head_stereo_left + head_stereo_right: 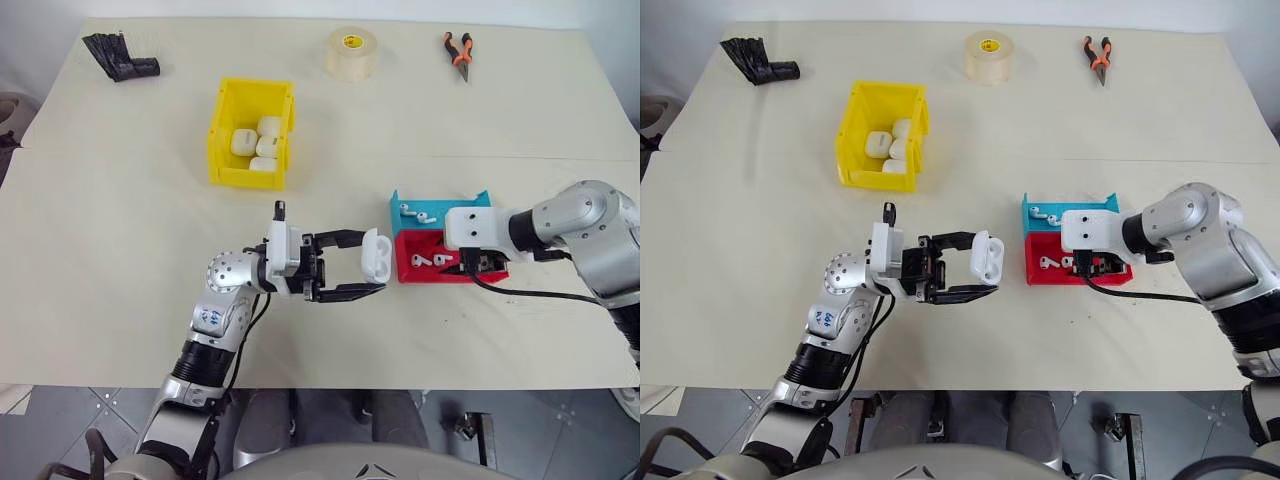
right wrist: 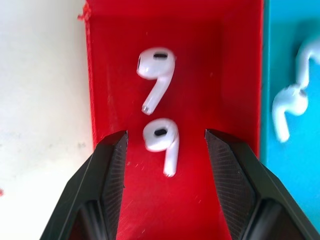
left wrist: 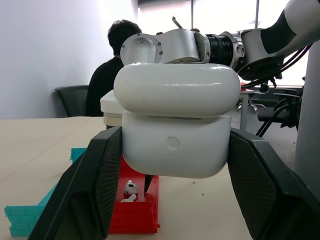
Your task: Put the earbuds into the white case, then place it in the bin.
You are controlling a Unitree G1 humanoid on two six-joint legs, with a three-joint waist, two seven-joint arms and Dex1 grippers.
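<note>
Two silver-grey metal arms with rounded joint housings, white wrist blocks, left gripper point(image 1: 372, 276) and right gripper point(image 2: 165, 142) each with two black ribbed fingers point(image 2: 111, 165), black cables along both forearms, small blue markings (unreadable) on left forearm

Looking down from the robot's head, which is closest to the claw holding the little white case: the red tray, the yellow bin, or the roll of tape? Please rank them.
Measured from the left gripper, which holds the white case:
1. Red tray, just beside the case, towards the robot's right.
2. Yellow bin, farther up the table, slightly to the left.
3. Roll of tape, near the table's far edge.
</note>
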